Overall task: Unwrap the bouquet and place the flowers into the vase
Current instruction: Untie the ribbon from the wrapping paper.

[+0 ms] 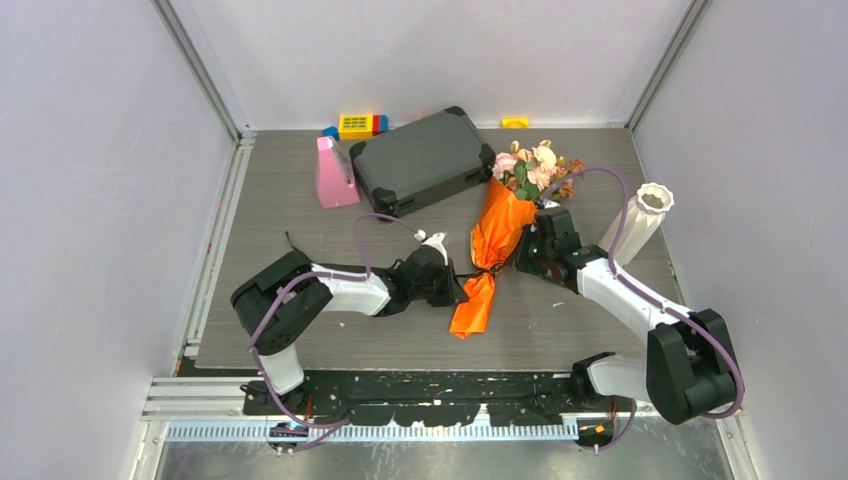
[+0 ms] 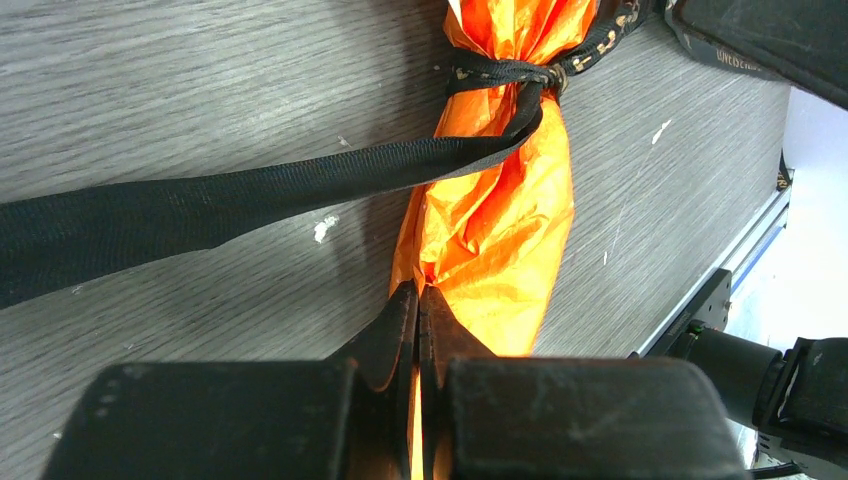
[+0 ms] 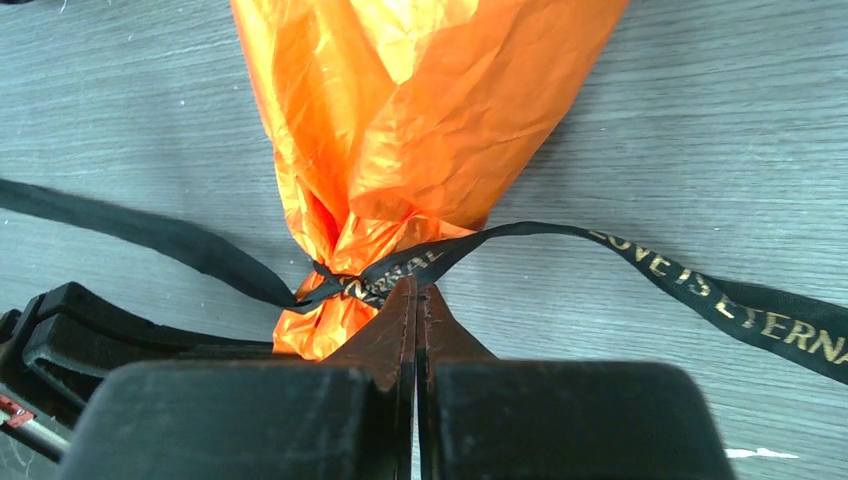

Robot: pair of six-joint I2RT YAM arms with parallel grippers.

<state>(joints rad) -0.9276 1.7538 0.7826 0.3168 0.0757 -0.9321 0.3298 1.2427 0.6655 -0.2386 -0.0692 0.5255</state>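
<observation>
With its flowers cut off in wrist views, the bouquet lies on the counter between low arms. The left hand, pressed together, meets its tail; the right hand, likewise pressed together, meets the ribbon knot; any grip unclear.

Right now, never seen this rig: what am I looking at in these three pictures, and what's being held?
Two robot arms are bolted at the table's near edge: left arm, right arm. The wide picture comes from a fixed camera above and behind them. The two close-ups come from a camera on each wrist, looking past its own fingers. On the table are the bouquet, orange paper tied with a black ribbon and with pink flowers at its wide end, a white vase, a dark case and a pink wedge. The left hand is shut on the paper's narrow end. The right hand is shut at the knot, apparently pinching the ribbon.
</observation>
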